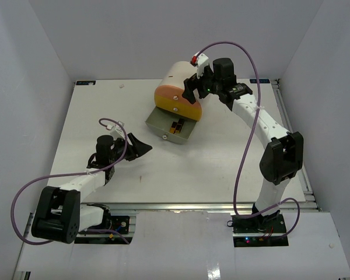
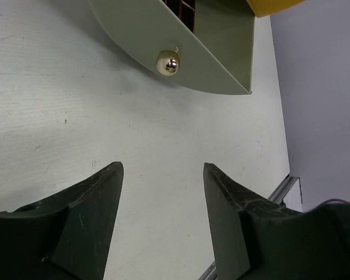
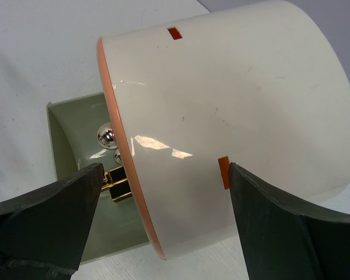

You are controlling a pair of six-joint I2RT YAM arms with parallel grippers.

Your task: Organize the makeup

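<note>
The cream drawer unit (image 1: 176, 81) lies at the back of the table, and its green bottom drawer (image 1: 163, 118) is pulled out. In the drawer lie makeup items (image 1: 176, 127): black-and-gold lipstick tubes (image 3: 118, 182). No sponges show. My right gripper (image 1: 197, 87) is open above the unit's front rim; in the right wrist view it (image 3: 164, 169) straddles the cream shell (image 3: 239, 99). My left gripper (image 1: 138, 149) is open and empty over the bare table, in front of the drawer's gold knob (image 2: 168, 63), as the left wrist view (image 2: 162, 169) shows.
White walls enclose the table on three sides. An aluminium rail (image 1: 291, 134) runs along the right edge, and it shows in the left wrist view (image 2: 280, 188). Purple cables (image 1: 245, 157) loop from both arms. Two silver knobs (image 3: 107, 135) sit on the unit's front.
</note>
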